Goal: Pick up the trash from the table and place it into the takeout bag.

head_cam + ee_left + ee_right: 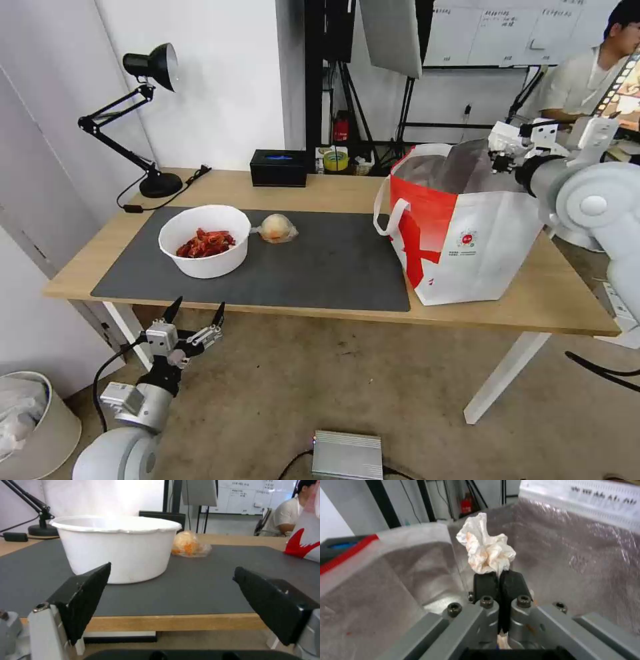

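So the right gripper (pixel 496 578) was up over the open mouth of the takeout bag (pixel 467 240), jaws pinched tight on the crumpled tissue (pixel 486 552). From the wrist cam the tissue stuck straight out past the jaw tips, with the foil lining all around and below it, so the wad looked to be already over the opening. My guess is the only thing the drop hinged on was that: bag directly underneath, nothing in between.

The left gripper (pixel 197 320) hung just above and in front of the counter's (pixel 333 190) front edge, jaws spread wide and holding nothing. The white bowl (pixel 205 240) of red shells sat just beyond it on the grey mat (pixel 333 267), with the wrapped tan lump (pixel 277 229) right beside the bowl, farther back. The left arm was clearly the nearer one for both. I couldn't spot the tomato tray anywhere.
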Motion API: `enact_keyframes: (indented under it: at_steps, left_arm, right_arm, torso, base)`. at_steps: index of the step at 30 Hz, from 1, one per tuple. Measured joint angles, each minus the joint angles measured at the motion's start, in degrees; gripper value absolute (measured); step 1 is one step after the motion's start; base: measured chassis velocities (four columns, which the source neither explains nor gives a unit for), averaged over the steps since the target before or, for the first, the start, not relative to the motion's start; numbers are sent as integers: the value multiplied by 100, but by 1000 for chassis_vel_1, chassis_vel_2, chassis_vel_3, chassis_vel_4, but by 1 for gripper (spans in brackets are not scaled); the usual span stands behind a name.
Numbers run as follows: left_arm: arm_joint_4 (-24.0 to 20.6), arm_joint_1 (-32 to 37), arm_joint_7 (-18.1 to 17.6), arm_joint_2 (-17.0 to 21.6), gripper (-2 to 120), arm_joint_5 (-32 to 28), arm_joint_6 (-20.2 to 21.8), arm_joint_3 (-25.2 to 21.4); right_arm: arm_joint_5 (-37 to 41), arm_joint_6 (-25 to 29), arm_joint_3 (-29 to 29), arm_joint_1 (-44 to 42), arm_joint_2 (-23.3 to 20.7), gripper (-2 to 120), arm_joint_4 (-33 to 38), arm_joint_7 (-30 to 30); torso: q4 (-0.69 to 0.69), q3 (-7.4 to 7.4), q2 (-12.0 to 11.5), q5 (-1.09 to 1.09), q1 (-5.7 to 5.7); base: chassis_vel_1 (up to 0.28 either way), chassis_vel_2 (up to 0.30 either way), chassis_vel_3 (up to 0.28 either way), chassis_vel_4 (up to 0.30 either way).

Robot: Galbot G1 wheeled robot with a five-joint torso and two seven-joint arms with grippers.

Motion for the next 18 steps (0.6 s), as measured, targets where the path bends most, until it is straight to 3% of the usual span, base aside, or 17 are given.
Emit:
enact_keyframes:
  at_steps: [18]
  left_arm:
    - [23,-10,-1,77,100,-60,0,-8]
  right_arm:
    - [-332,326,212,-332,19,69,170,-306]
  torso:
    - [0,-1,0,0,-1]
  base:
    - [0,0,0,0]
